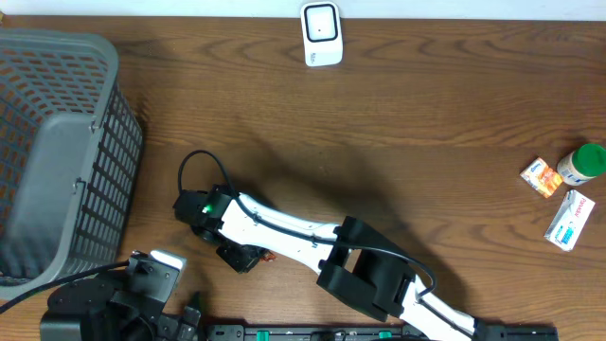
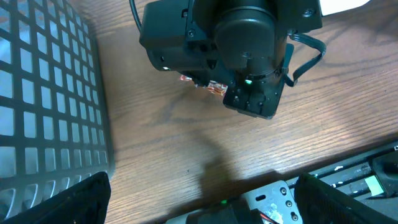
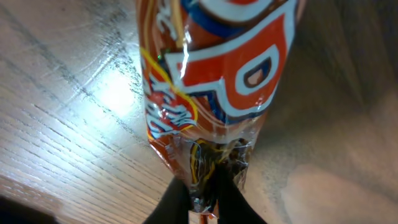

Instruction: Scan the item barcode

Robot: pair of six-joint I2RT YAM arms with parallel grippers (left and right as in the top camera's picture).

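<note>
The wooden table (image 1: pixel 426 114) fills the overhead view. A grey slatted basket (image 1: pixel 57 152) takes up its left side, running off the left edge of the frame. The white right arm (image 1: pixel 284 232) lies across the lower centre, reaching from the bottom right toward the basket, and its dark wrist housing covers most of what it carries.

The right hand (image 1: pixel 244 256) is clenched on a packet (image 3: pixel 211 81), an orange-red wrapper with white and blue print. In the right wrist view its fingers (image 3: pixel 180 202) pinch the crimped end, and the packet hangs close above the wood. From overhead only an orange sliver shows beside the wrist, in the lower centre-left of the frame.

The left hand (image 2: pixel 202 199) sits at the bottom left by the basket, released, its fingers wide apart with nothing between them. Its camera looks at the right wrist, which hides all but a strip of wrapper.

The white scanner (image 1: pixel 321 33) stands at the top centre edge, well apart from the packet. At the far right lie a white box (image 1: pixel 570 220), a green-capped bottle (image 1: pixel 585 163) and a small orange box (image 1: pixel 542 177), close together.
</note>
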